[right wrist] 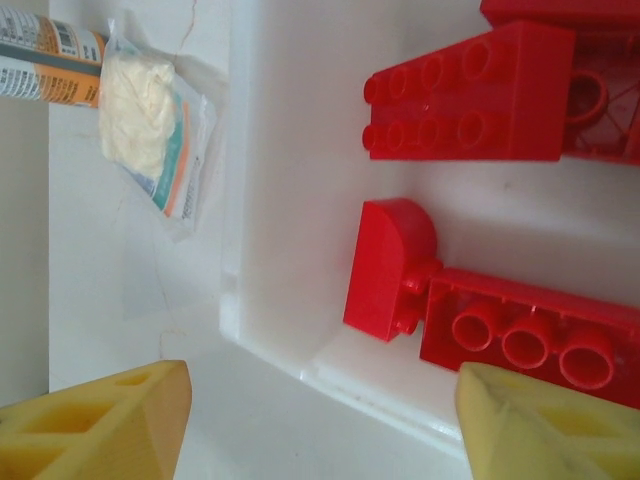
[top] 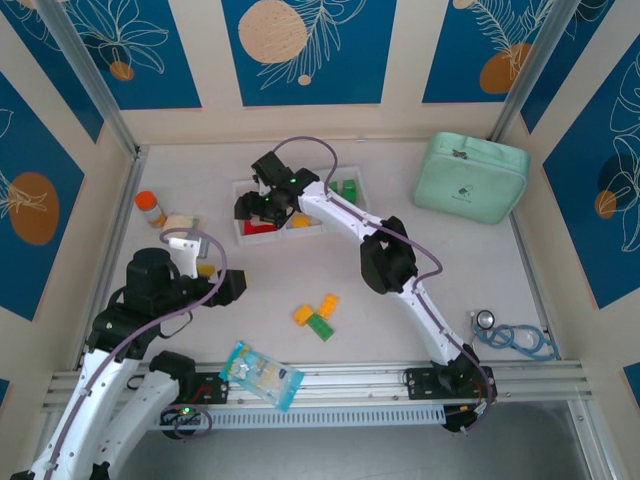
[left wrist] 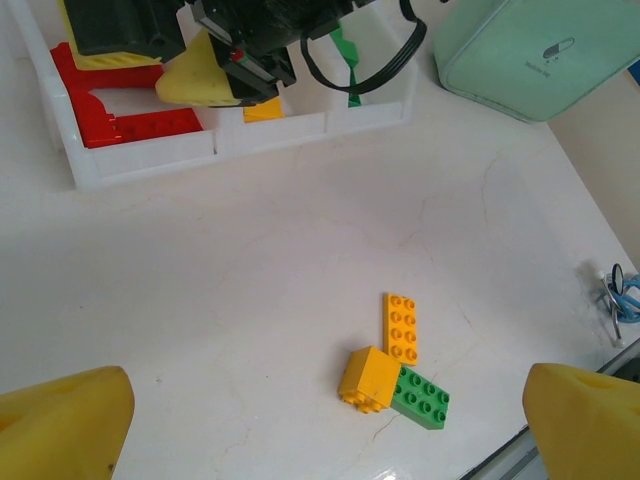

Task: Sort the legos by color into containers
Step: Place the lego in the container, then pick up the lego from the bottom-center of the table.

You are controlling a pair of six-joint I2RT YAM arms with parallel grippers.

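Three loose legos lie mid-table: a flat orange plate, an orange block and a green brick, touching one another. The white containers stand at the back. The left one holds red legos, the middle yellow, the right green. My right gripper hangs open over the red bin's near corner, holding nothing. My left gripper is open above bare table, short of the three legos.
A mint-green zippered case sits at the back right. A blue-white snack packet lies near the front rail. An orange bottle and a clear packet lie left of the bins. A blue-rimmed item lies front right.
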